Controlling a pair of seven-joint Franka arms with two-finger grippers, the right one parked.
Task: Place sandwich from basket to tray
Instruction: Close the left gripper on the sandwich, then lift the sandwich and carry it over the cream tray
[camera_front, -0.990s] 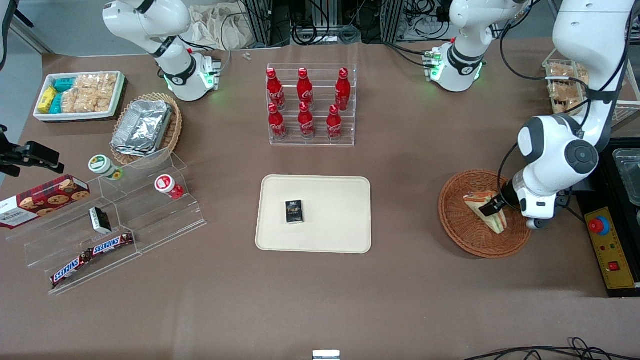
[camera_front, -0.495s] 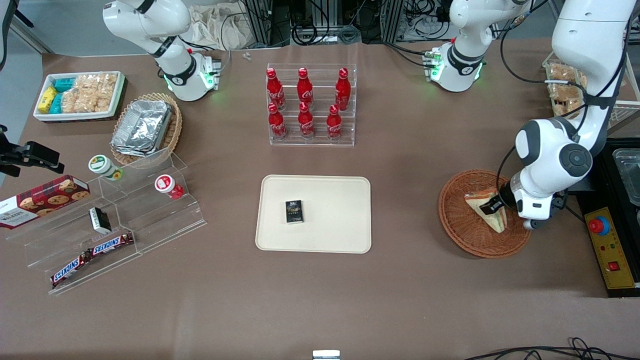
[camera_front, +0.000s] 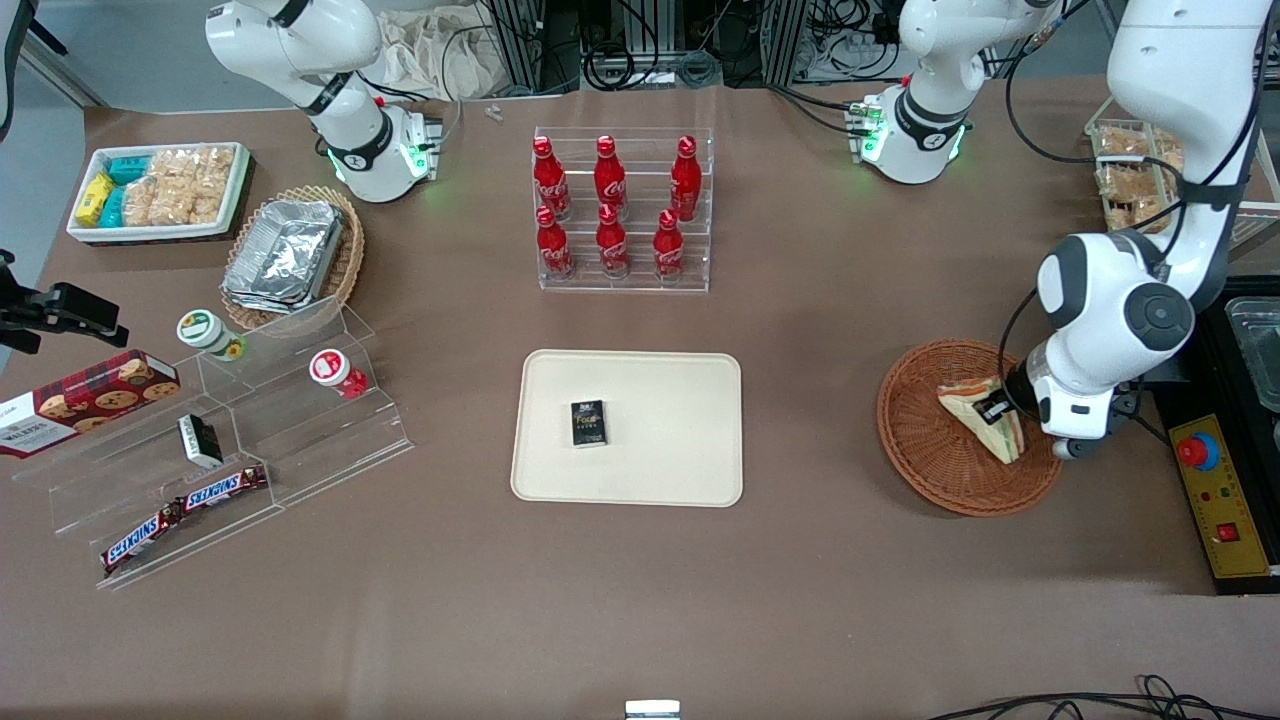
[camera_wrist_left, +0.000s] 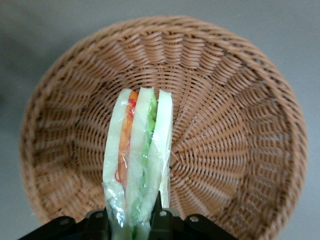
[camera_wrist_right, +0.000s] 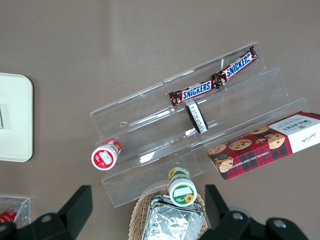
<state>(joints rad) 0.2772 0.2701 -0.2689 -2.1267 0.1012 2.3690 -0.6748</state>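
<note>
Tabletop (camera_front: 800, 330) brown, backed by cable clutter along the frame's top edge. Six red bottles (camera_front: 612, 205) upper centre; one tray (camera_front: 680, 440) mid-frame, carrying one dark box (camera_front: 589, 423). At right, one basket (camera_front: 920, 440); gripper (camera_front: 1000, 408) clenched on one sandwich (camera_front: 975, 415) just above it.

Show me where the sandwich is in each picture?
Front view: the sandwich is over the round wicker basket, toward the working arm's end of the table, gripped by the left gripper.
Left wrist view: the sandwich stands on edge, clamped by the gripper, with the basket under it.
Right wrist view: the sandwich is not in it.
Shared landmark: the basket, in the front and left wrist views.
</note>
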